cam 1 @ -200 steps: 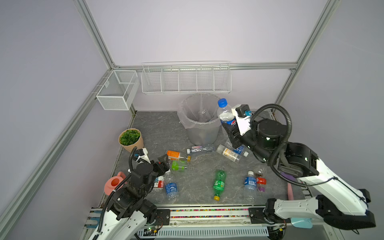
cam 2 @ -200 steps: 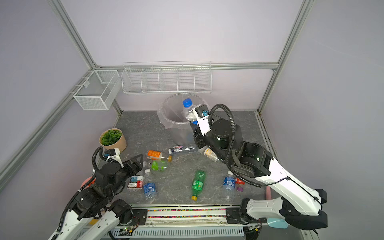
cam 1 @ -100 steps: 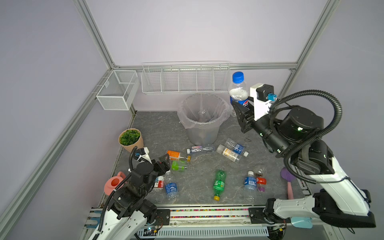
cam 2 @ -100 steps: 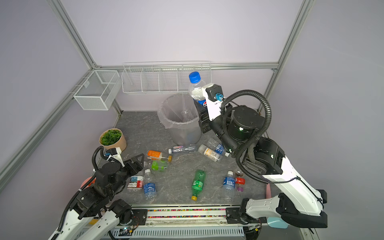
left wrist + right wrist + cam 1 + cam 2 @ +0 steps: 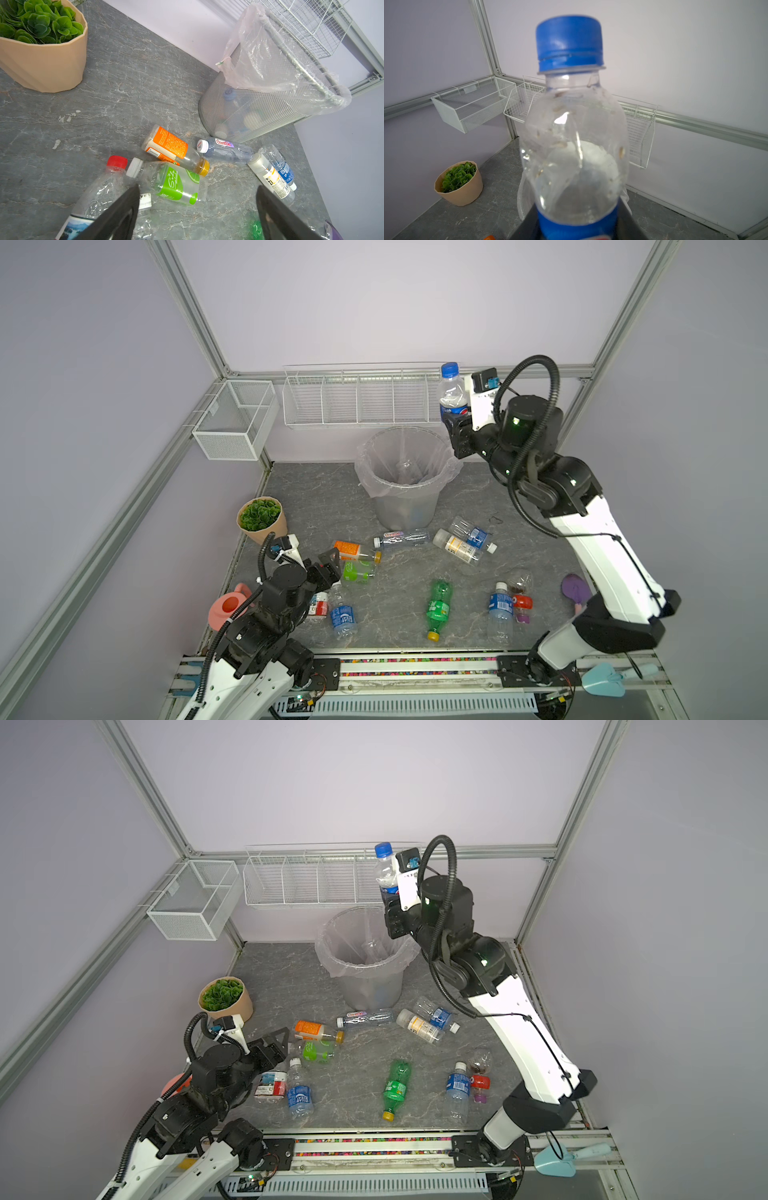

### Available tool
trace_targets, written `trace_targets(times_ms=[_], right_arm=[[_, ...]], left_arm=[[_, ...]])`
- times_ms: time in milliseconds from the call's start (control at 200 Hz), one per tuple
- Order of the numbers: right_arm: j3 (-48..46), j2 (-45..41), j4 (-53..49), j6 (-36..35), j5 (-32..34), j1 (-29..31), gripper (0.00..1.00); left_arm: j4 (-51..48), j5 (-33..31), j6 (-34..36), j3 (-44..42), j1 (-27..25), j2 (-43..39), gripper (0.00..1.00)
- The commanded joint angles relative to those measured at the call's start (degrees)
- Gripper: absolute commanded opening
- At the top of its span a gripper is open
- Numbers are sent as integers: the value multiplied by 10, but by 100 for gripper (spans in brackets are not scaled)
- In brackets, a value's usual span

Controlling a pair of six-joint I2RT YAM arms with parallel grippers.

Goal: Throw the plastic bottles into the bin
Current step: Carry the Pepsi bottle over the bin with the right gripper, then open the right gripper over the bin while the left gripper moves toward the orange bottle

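My right gripper (image 5: 455,423) (image 5: 392,903) is shut on a clear plastic bottle (image 5: 452,391) (image 5: 386,869) (image 5: 575,135) with a blue cap and blue label. It holds the bottle upright, high above the right rim of the bin (image 5: 405,506) (image 5: 370,986) (image 5: 249,116). The bin is grey, lined with a clear bag, and has bottles inside. Several more bottles lie on the floor, among them an orange-label one (image 5: 353,549), a green one (image 5: 438,608) and a blue-label one (image 5: 500,610). My left gripper (image 5: 332,562) (image 5: 197,187) hangs open over a green-label bottle (image 5: 178,184).
A tan pot with a green plant (image 5: 262,518) stands at the left, and a pink watering can (image 5: 226,610) sits beside my left arm. White mesh baskets (image 5: 235,418) (image 5: 357,400) hang on the back wall above the bin. A purple object (image 5: 575,587) lies by the right arm.
My right arm has lifted the blue-cap bottle from beside the bin up and then leftward, over the bin's right rim. The left arm has not moved.
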Motion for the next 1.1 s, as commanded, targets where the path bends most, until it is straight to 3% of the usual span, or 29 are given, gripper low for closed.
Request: trace_targets(times_ms=[0,5,20,30,45,160,330,785,1095], right_arm=[[76,87,-135,53,-84,-23,76],[76,87,-135,53,-84,-23,76],[90,101,-151,55,-84,-25,99],[103,109,-161,57,-82,-25,92],[120,119,-177,60,-80,-26,89],[182,158,-228,55,-87,-23,88],[81,79,-147,54,-81,-21,88],[-66,-42,-87,55,-82,-21,88],[-170,-115,-52,56,-85,-21,88]], left_arm=[[-14,-2,6,11,2,-9,87],[-15,-2,6,11,2,-9,87],[-17,-2,6,12,2,-11,87],[-18,-3,7,12,2,-11,87],[-19,-3,7,13,2,-13,87],[-27,-6,8,13,2,-19,87],[-27,-7,8,9,2,-19,87],[-30,0,7,13,2,8,87],[-31,34,4,20,3,110,89]])
